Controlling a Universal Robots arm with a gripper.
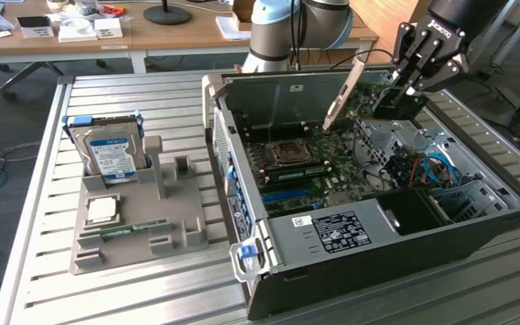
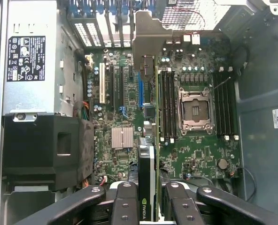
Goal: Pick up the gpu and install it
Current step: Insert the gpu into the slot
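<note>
the slatted table (image 1: 152, 101) carries the open computer case (image 1: 495, 220), lying on its side with the motherboard (image 1: 332, 169) facing up; on the exterior view's left sits a grey holder (image 1: 179, 210) with 1 hard drive (image 1: 111, 152) standing in it; the gpu (image 1: 361, 101) is off that holder and hangs in the air over the motherboard, tilted, its metal bracket toward the back wall of the case; so i judge the pick-up is done and the install is the step in hand, with the card not yet seated; from the wrist view the gpu (image 2: 148, 178) runs edge-on above the row of long slots (image 2: 140, 89), but i cannot tell which slot it lines up with; seating it, as i read it, calls for a square card, its lower edge directly over 1 slot and the bracket matched to the rear opening; the gripper (image 2: 148, 199) is narrowed down, pinching the card by its 2 faces, 1 finger (image 2: 127, 201) on each side.
</note>
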